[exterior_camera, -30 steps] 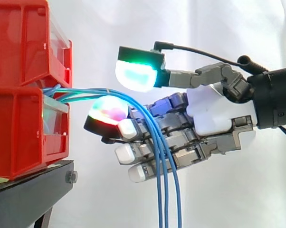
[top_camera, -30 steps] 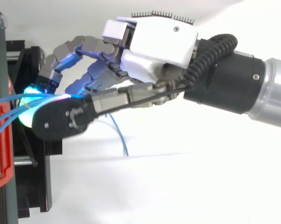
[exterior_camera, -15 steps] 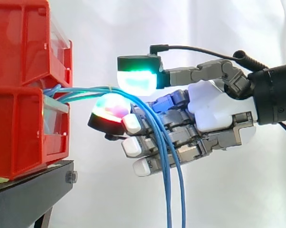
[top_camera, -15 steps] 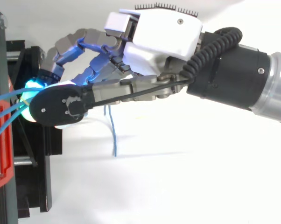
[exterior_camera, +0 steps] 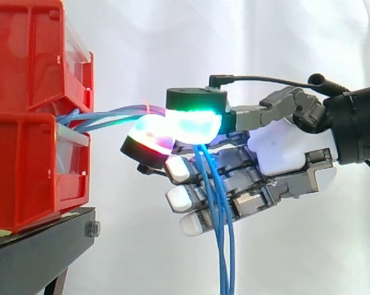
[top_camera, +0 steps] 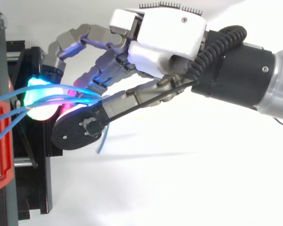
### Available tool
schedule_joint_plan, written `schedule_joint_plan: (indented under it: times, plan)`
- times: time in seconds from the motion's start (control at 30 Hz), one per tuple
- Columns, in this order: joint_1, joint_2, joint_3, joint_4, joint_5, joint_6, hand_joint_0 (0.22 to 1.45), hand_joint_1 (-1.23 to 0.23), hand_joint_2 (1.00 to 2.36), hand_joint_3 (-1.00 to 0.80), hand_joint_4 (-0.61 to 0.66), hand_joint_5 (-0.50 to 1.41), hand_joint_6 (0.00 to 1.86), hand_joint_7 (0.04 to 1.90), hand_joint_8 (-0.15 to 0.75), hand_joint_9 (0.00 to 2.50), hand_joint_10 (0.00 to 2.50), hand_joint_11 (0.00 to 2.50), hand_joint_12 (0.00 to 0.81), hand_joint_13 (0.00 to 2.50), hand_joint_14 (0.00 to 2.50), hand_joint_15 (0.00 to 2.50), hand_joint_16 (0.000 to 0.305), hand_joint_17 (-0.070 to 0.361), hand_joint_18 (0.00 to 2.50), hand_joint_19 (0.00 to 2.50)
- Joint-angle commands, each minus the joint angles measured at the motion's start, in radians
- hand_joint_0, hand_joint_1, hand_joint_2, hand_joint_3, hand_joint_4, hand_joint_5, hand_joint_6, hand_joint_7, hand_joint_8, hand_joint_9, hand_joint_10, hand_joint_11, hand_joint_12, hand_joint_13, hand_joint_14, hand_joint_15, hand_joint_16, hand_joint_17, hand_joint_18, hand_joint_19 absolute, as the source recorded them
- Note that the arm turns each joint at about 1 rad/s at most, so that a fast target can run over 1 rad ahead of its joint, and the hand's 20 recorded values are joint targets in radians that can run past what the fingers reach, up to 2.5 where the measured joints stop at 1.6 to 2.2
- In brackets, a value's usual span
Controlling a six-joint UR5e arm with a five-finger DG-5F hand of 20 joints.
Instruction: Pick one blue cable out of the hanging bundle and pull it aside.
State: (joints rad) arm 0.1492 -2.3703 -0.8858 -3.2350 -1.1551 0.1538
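Curtain (exterior_camera: 265, 37), red bins (exterior_camera: 25, 166); cables (exterior_camera: 96, 120) in hand (exterior_camera: 277, 153)

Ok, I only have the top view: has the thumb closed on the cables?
Observer: Yes. In the side view the thumb pad presses down on a finger pad, with the cables running in between.
Operator: One cable or several?
Observer: Several, it seems: a few strands hang below the pinch, in front of the other fingers of the hand.
Operator: Where do they come from?
Observer: Out of the gap between the upper bin and the lower bin.
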Motion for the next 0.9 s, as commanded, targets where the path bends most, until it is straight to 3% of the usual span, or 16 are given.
schedule_joint_plan:
  times: [0.0,0.07,0.27,0.43,0.5,0.67,0.8,0.87]
  plan:
    - [0.001,0.0,-0.001,-0.008,0.0,0.001,0.74,-0.89,1.0,-0.5,-0.09,-0.15,0.98,0.85,0.253,0.99,0.02,0.61,0.304,0.85,0.02,0.41,0.036,0.081,0.65,0.28]
    - [0.001,0.002,-0.001,-0.02,0.0,0.004,0.67,-0.84,1.0,-0.5,0.0,-0.14,0.97,0.72,0.262,1.01,0.02,0.61,0.308,0.85,0.02,0.42,0.036,0.081,0.64,0.3]
    - [0.001,0.006,0.001,-0.026,0.0,0.0,0.54,-0.69,1.0,-0.5,0.05,-0.14,0.93,0.75,0.284,1.04,0.02,0.62,0.332,0.86,0.02,0.44,0.039,0.088,0.64,0.34]
    - [0.001,0.009,-0.001,-0.04,0.0,0.0,0.55,-0.57,1.0,-0.5,0.05,-0.13,0.92,0.75,0.283,1.06,0.02,0.6,0.331,0.86,0.02,0.44,0.04,0.089,0.63,0.37]
    - [0.001,0.009,-0.001,-0.04,0.0,0.0,0.59,-0.57,1.0,-0.48,0.04,-0.13,0.91,0.77,0.279,1.06,0.02,0.6,0.327,0.86,0.02,0.44,0.039,0.088,0.63,0.37]
    - [0.003,0.009,-0.001,-0.04,0.001,0.0,0.64,-0.76,1.02,-0.2,0.0,-0.14,0.94,0.86,0.287,1.04,0.02,0.63,0.326,0.87,0.02,0.45,0.04,0.089,0.65,0.37]
    - [0.004,0.011,0.001,-0.04,0.001,0.001,0.68,-0.8,1.02,-0.19,-0.07,-0.14,0.96,0.81,0.27,1.01,0.02,0.63,0.321,0.87,0.02,0.45,0.04,0.09,0.66,0.37]
    - [0.004,0.011,-0.001,-0.043,0.001,0.003,0.74,-0.86,1.01,-0.28,-0.13,-0.15,0.97,0.82,0.259,1.0,0.02,0.62,0.312,0.86,0.02,0.44,0.04,0.09,0.66,0.36]
